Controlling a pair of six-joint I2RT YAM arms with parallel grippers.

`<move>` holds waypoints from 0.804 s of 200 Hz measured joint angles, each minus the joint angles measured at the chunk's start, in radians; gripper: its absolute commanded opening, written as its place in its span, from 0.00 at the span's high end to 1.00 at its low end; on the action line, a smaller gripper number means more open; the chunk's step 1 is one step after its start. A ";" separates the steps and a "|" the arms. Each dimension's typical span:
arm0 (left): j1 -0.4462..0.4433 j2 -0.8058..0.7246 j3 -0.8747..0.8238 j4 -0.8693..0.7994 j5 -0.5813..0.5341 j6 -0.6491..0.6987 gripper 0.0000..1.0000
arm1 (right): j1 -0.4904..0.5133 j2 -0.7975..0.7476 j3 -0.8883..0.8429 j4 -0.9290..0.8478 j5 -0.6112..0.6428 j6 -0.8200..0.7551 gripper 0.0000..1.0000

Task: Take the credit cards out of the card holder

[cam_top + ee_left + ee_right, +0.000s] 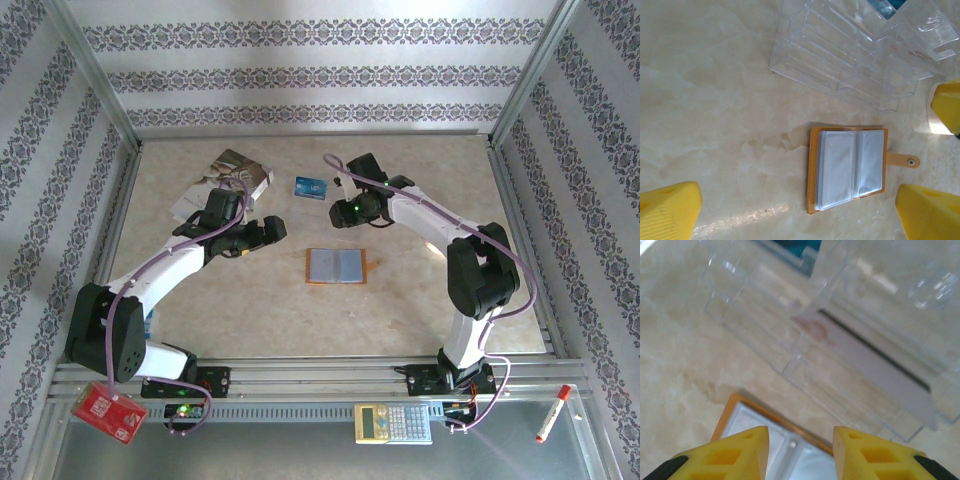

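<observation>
The holder (335,266) lies open, pockets up, mid-table between the arms. The blue card (312,187) lies beyond it, out of the pockets. In the right wrist view a grey card (875,365) seems to rest inside a clear tray (765,320), though glare makes that uncertain. The right gripper (800,440) hovers over the holder's far edge, fingers partly apart with nothing between them. The left gripper (797,197) hangs to the left of the holder, fingers spread wide and empty. The sleeves look pale and filmy, so I cannot tell if a card is left inside. If one is, the left fingers should press the orange cover flat beside the pockets, not on them. The right should come in low, nip the card's exposed edge at the pocket mouth, and draw it straight along the sleeve, slowly, so the holder neither slides nor folds shut.
</observation>
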 measured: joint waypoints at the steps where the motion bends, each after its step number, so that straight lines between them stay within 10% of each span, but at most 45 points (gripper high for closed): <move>1: 0.000 0.000 0.000 0.001 0.000 0.000 0.00 | 0.000 0.000 0.000 0.002 0.000 0.002 0.59; 161: 0.000 0.000 -0.006 0.008 0.000 -0.018 0.00 | -0.030 0.060 0.095 0.055 0.066 0.000 0.60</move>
